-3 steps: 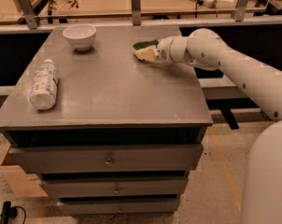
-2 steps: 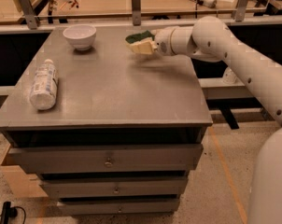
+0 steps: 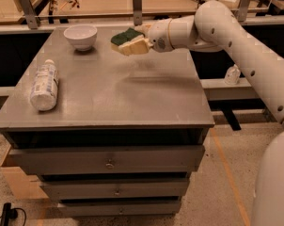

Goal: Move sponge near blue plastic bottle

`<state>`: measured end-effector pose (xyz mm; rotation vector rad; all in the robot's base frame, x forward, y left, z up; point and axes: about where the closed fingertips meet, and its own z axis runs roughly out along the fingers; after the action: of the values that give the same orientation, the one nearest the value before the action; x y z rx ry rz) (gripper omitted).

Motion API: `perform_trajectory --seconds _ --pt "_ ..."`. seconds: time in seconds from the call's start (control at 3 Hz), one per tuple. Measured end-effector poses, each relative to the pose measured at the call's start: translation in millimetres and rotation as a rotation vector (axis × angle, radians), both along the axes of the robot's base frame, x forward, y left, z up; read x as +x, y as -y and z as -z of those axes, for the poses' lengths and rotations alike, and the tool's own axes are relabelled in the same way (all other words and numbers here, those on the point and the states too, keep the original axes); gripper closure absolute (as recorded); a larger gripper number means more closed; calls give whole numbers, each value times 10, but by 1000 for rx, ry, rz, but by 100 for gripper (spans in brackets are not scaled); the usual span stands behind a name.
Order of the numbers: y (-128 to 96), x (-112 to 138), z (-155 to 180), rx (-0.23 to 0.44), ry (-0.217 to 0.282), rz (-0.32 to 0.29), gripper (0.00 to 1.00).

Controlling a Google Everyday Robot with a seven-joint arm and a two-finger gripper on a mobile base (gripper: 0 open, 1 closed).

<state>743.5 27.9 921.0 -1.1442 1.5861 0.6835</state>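
The sponge [image 3: 123, 36], dark green on top with a pale yellow body, is held in my gripper [image 3: 132, 40], which is shut on it and carries it above the back of the grey table [image 3: 114, 88], right of the middle. The blue plastic bottle [image 3: 44, 84], whitish with a white cap and pale label, lies on its side near the table's left edge, well to the left and nearer the front than the sponge. My white arm [image 3: 236, 36] reaches in from the right.
A white bowl [image 3: 80, 36] stands at the back of the table, just left of the sponge. The table has drawers [image 3: 109, 161] below. A workbench [image 3: 132, 1] with clutter runs behind. A small clear bottle [image 3: 232, 74] sits on a ledge at right.
My gripper has lifted the sponge off the table top and moved it left, toward the bowl. The bottle and bowl have not moved.
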Motion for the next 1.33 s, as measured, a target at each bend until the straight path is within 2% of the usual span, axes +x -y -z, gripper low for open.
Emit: perform_trajectory --seconds 0.33,0.67,1.0,1.33 --pt "-180 -31 30 27 -20 -16 100" --pt "-467 -202 50 21 -43 -74 100" --pt "-715 -390 93 -22 -52 -122 100" --pt "-907 -522 176 -59 -30 -137 100"
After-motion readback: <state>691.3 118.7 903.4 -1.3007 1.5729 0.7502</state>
